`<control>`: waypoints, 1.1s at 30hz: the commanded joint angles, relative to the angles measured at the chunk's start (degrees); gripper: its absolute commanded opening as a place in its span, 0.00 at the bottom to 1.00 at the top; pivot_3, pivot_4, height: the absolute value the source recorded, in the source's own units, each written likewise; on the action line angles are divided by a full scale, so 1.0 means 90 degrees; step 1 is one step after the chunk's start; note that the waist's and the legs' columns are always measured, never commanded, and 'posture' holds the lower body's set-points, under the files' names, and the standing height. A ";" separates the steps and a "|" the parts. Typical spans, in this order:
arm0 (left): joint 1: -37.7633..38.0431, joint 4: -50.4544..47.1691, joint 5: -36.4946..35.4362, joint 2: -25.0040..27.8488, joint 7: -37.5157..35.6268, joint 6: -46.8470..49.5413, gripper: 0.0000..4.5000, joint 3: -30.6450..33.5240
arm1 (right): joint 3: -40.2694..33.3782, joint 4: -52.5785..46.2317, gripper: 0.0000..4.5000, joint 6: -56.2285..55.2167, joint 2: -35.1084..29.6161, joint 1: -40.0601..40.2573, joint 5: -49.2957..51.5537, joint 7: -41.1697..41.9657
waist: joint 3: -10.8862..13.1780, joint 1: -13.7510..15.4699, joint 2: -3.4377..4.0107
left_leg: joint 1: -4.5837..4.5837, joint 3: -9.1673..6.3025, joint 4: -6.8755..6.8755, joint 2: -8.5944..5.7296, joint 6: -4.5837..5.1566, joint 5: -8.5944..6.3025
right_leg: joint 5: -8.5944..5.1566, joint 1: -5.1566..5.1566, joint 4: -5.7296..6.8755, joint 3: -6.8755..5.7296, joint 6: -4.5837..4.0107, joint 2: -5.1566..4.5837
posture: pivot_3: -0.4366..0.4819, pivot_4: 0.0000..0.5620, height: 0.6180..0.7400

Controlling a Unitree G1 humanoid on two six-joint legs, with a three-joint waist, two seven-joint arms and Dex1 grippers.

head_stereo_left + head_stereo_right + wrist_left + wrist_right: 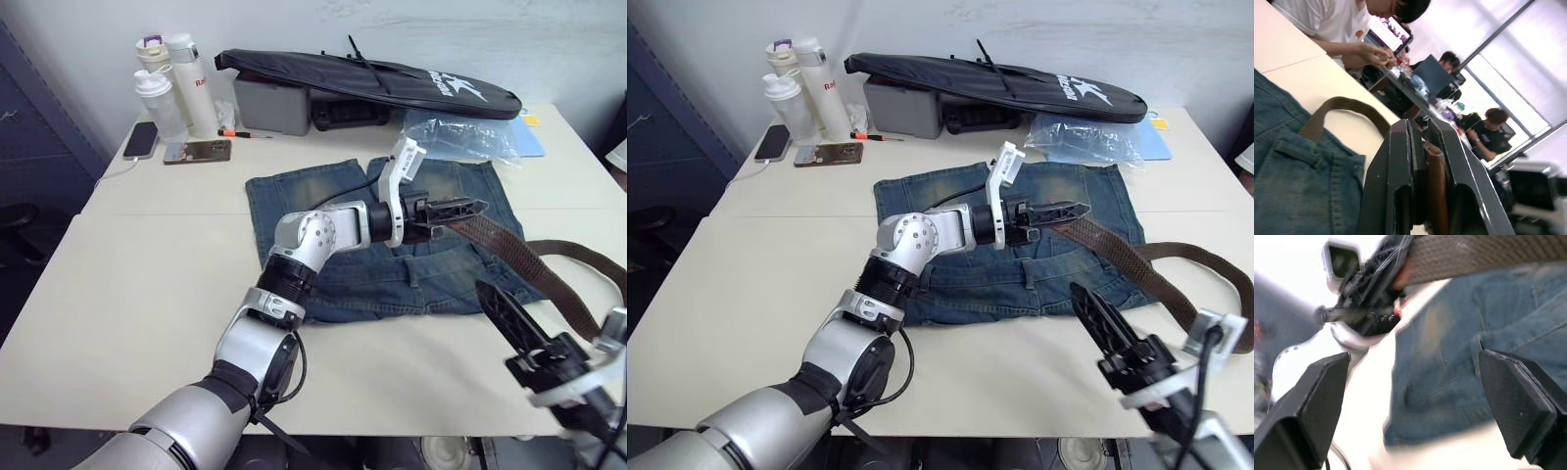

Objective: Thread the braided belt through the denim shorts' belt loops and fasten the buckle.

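The denim shorts [333,196] lie flat in the middle of the table. My left gripper [470,208] hovers over their right half, shut on the tan leather tip [1435,171] of the braided belt [534,264]. From there the brown strap runs right and toward me, off the shorts' edge, and curves back along the table's right side. A belt loop [1295,148] shows on the waistband just beside the strap; whether the belt passes through it I cannot tell. The buckle is out of view. My right gripper [1413,372] is open, raised at the near right, close to the strap and holding nothing.
A long black bag [372,78] over a grey box [269,103] lies at the table's far edge, with a clear plastic bag [460,137] to its right. Bottles [176,88] and two phones sit far left. People sit at a desk [1400,93] beyond.
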 commanded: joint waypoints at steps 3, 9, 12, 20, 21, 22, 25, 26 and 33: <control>0.0022 -0.0443 -0.0610 -0.0610 -0.0202 0.0751 0.00 -0.0005 | 0.1510 0.0073 0.99 -0.0752 0.0748 -0.0510 -0.1019 -0.0138 | 0.0000 0.0056 -0.0016 | -0.0008 -0.0037 -0.0005 0.0009 -0.0006 0.0001 | 0.0004 -0.0002 0.0017 -0.0030 0.0004 0.0016 | 0.48 0.27 0.19; 0.0120 -0.0579 -0.0513 -0.0557 0.0062 0.0891 0.00 -0.0113 | 0.1608 0.0799 0.99 -0.1423 0.0964 -0.1209 -0.0984 0.0009 | -0.0006 0.0021 -0.0006 | -0.0011 -0.0036 -0.0001 0.0009 -0.0012 -0.0001 | -0.0002 -0.0008 0.0035 -0.0034 0.0005 0.0015 | 0.48 0.27 0.19; 0.0086 -0.0542 -0.0524 -0.0607 0.0227 0.0805 0.00 -0.0033 | 0.1663 0.1061 0.99 -0.1622 0.0995 -0.1462 -0.0975 0.0113 | -0.0005 0.0008 -0.0006 | -0.0010 -0.0035 0.0017 0.0009 -0.0011 -0.0001 | -0.0002 -0.0008 0.0051 -0.0033 0.0006 0.0014 | 0.48 0.27 0.19; -0.0034 -0.0349 -0.0365 -0.0574 0.0443 0.0491 0.00 -0.0077 | 0.1347 0.1051 0.99 -0.2513 0.1493 -0.1589 -0.0487 0.0689 | -0.0005 -0.0007 -0.0005 | -0.0005 -0.0038 0.0029 0.0014 -0.0011 0.0000 | -0.0003 -0.0009 0.0074 -0.0035 0.0003 0.0013 | 0.48 0.27 0.19; -0.0075 -0.0301 -0.0360 -0.0582 0.0447 0.0448 0.00 -0.0071 | 0.1269 0.1072 0.99 -0.2632 0.1555 -0.1625 -0.0350 0.0724 | -0.0005 -0.0009 -0.0006 | -0.0006 -0.0038 0.0028 0.0013 -0.0011 0.0000 | -0.0003 -0.0009 0.0075 -0.0035 0.0004 0.0012 | 0.48 0.27 0.19; -0.0130 -0.0233 -0.0347 -0.0591 0.0463 0.0381 0.00 -0.0056 | 0.1233 0.1113 0.99 -0.2679 0.1549 -0.1633 -0.0368 0.0769 | -0.0005 -0.0014 -0.0005 | -0.0006 -0.0038 0.0029 0.0014 -0.0011 0.0000 | -0.0002 -0.0010 0.0075 -0.0035 0.0005 0.0012 | 0.48 0.27 0.19; -0.0260 -0.0039 -0.0260 -0.0611 0.0495 0.0097 0.00 -0.0064 | 0.1245 0.1208 0.99 -0.2675 0.1425 -0.1600 -0.0564 0.0868 | -0.0005 -0.0010 -0.0005 | -0.0009 -0.0036 0.0029 0.0013 -0.0013 -0.0001 | -0.0002 -0.0012 0.0076 -0.0035 0.0005 0.0011 | 0.48 0.27 0.19; -0.0313 0.0026 -0.0207 -0.0612 0.0476 -0.0006 0.00 -0.0104 | 0.1260 0.1243 0.99 -0.2668 0.1389 -0.1582 -0.0638 0.0924 | -0.0005 -0.0010 -0.0005 | -0.0009 -0.0036 0.0030 0.0012 -0.0013 -0.0001 | -0.0002 -0.0012 0.0075 -0.0035 0.0005 0.0011 | 0.48 0.27 0.19; -0.0622 0.0332 -0.0011 -0.0627 0.0179 -0.0310 0.00 -0.0300 | 0.1292 0.1546 0.99 -0.2801 0.1385 -0.1660 -0.0895 0.1262 | -0.0004 -0.0009 -0.0004 | -0.0011 -0.0034 0.0028 0.0012 -0.0013 -0.0002 | -0.0004 -0.0017 0.0074 -0.0035 0.0004 0.0011 | 0.48 0.27 0.19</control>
